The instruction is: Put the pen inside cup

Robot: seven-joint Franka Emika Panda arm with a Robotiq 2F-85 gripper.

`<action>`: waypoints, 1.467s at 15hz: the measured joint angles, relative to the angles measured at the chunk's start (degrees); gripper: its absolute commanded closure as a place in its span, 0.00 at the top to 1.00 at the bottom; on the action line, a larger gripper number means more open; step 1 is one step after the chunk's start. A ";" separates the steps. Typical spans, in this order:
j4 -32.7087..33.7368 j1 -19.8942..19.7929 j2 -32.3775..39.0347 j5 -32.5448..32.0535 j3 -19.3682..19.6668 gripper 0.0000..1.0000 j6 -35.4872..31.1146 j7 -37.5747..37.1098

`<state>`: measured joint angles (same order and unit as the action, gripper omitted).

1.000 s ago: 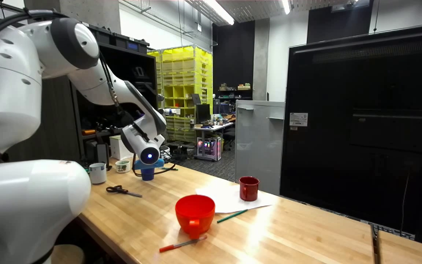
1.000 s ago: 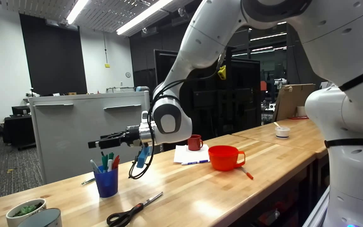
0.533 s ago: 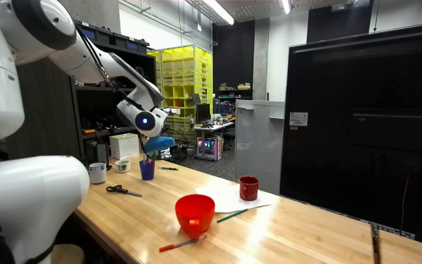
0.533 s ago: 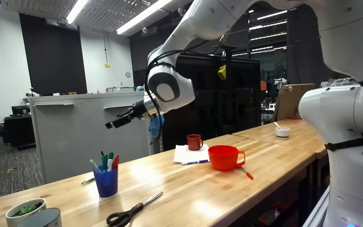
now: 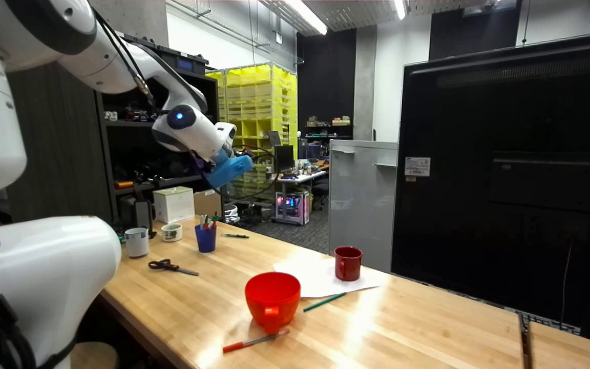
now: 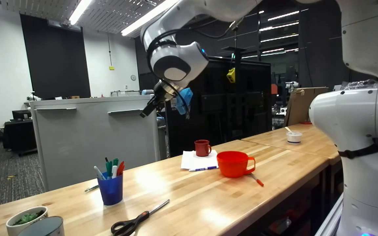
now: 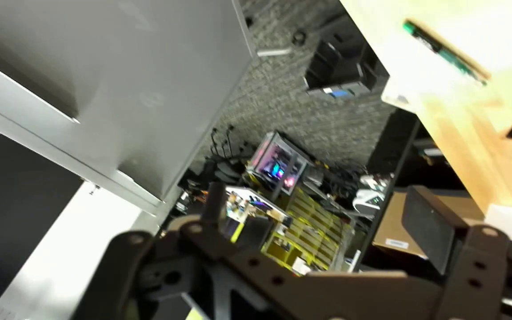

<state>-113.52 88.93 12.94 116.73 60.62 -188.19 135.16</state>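
The dark blue cup (image 6: 111, 190) stands upright on the table in both exterior views, holding several pens and markers. Behind it lies a green pen (image 5: 235, 236) with a dark section, also visible as a green pen (image 7: 445, 51) in the wrist view. Another green pen (image 5: 324, 302) rests beside the white paper; which of the two is the task's pen I cannot tell. My gripper (image 6: 144, 113) hangs high above the table, clear of the cup and pointing obliquely down. In the wrist view the gripper (image 7: 322, 213) is open, its fingers (image 7: 429, 226) far apart with nothing between them.
A bright red bowl (image 5: 273, 302) and a red-ended pen (image 5: 255, 341) are on the table, with a dark red mug (image 6: 202, 148) on white paper (image 6: 194, 160). A blue-and-white marker (image 6: 203, 168), scissors (image 6: 139, 218), a plant pot (image 6: 26, 218) and a grey-white mug (image 5: 136, 242) are also there.
My gripper has risen away from above the blue cup and swung from nearly level to slanting downward, staying open. The objects on the table have not moved.
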 measured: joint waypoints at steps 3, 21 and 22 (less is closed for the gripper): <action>-3.57 -0.81 -4.08 -1.59 -3.18 1.00 -11.57 -1.25; -16.90 -10.81 -4.93 24.06 -6.26 1.00 -9.57 14.84; -18.26 -12.22 -5.29 23.96 -7.13 1.00 -9.57 14.32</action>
<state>-131.78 76.71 7.64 140.69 53.49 -197.76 149.49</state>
